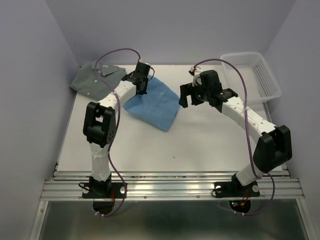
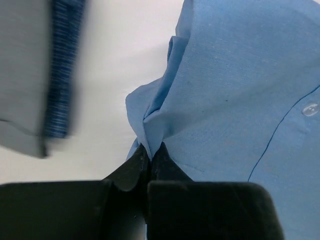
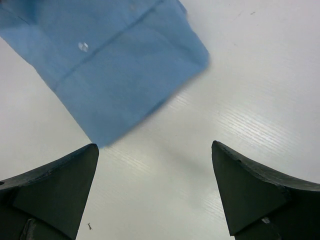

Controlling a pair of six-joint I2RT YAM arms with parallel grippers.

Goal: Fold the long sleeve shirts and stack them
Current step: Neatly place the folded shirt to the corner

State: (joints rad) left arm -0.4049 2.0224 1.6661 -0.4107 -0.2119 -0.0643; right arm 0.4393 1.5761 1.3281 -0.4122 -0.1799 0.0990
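Left wrist, L jaws pinch blue shirt [image 2: 240, 90]

Left wrist view: grey-green shirt [image 2: 22, 75], left of light blue shirt [image 2: 240, 90], blurred and cropped; latter runs off right edge.

Closed in on three sides by plain, matte lavender walls: a back wall [image 1: 170, 30], a left wall [image 1: 25, 100] and a right wall [image 1: 305, 60], meeting in straight vertical corners. Between them, a white counter [image 1: 200, 145], smooth from above, finely lined in parallel streaks up close in the right wrist view. Ends at the near edge in ribbed aluminium rails [image 1: 170, 187] running the full width. Below those, a grey, slightly glossy surface [image 1: 175, 222]; floor or shelf, cannot tell. Lit evenly and softly, with only faint, blurred shadows on the white. Carries one tiny dark speck [image 1: 174, 157] towards the front.
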